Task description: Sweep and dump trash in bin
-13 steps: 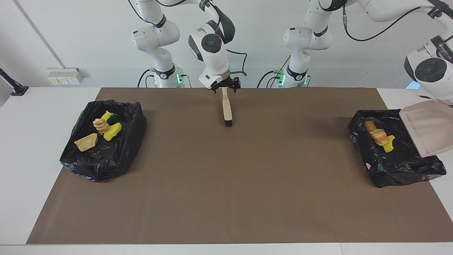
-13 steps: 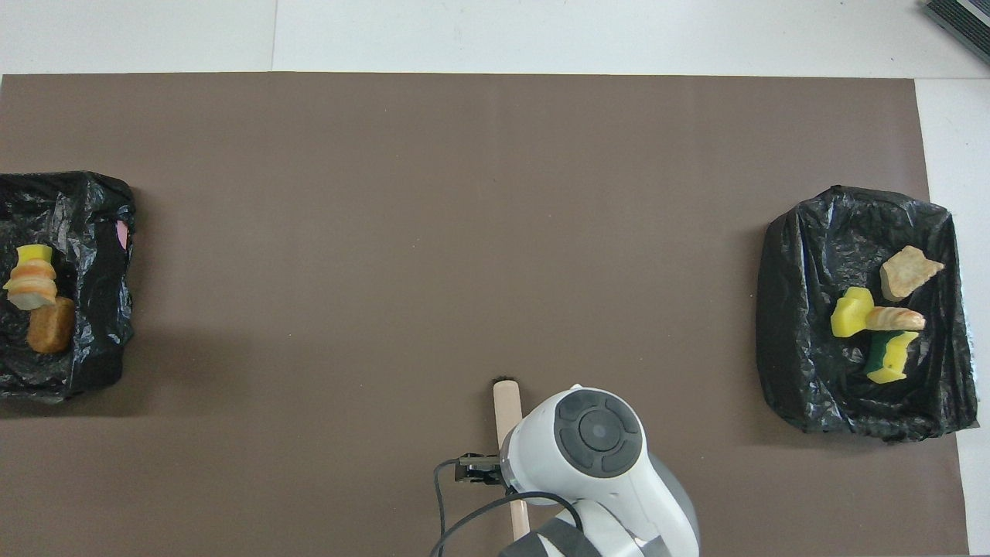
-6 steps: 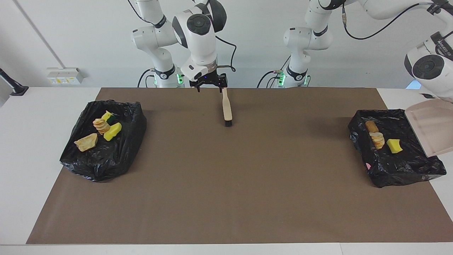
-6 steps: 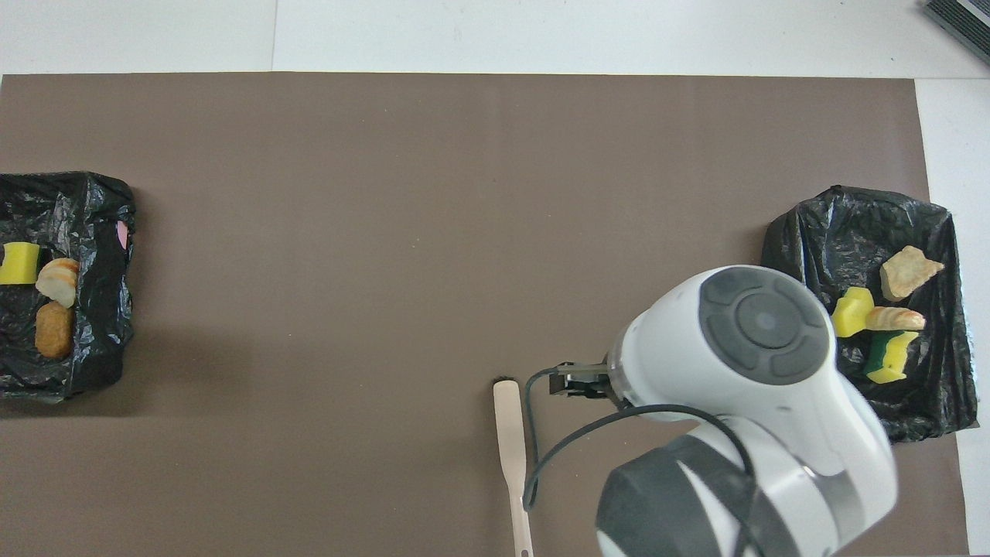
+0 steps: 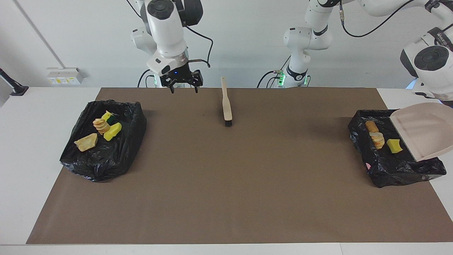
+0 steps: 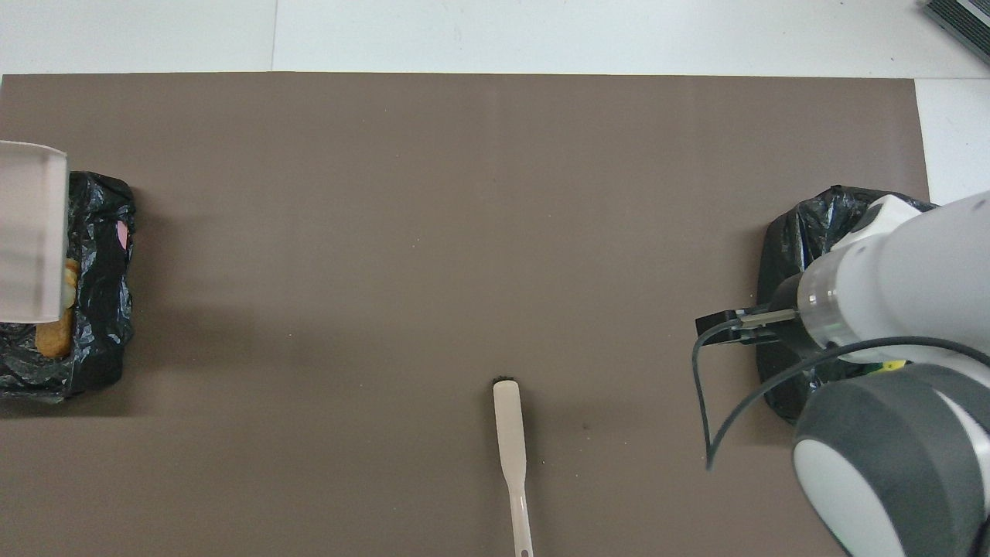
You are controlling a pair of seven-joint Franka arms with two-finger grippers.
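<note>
A wooden brush (image 5: 226,106) lies on the brown mat, its black bristles pointing away from the robots; it also shows in the overhead view (image 6: 510,433). My right gripper (image 5: 184,89) hangs open and empty over the mat's edge by the robots, between the brush and the bin (image 5: 102,159) at the right arm's end. That bin holds several scraps of trash (image 5: 101,129). My left arm holds the beige dustpan (image 5: 424,131) tilted over the other bin (image 5: 400,170); its gripper is past the view's edge. Three scraps (image 5: 380,140) lie in this bin.
Both bins are lined with black bags and stand at the mat's two ends. In the overhead view the dustpan (image 6: 31,232) covers part of one bin (image 6: 100,309), and my right arm covers most of the other (image 6: 789,232).
My right gripper has risen from the brush handle and swung toward the right arm's end, leaving the brush on the mat. The dustpan has moved farther over its bin, where the scraps have settled.
</note>
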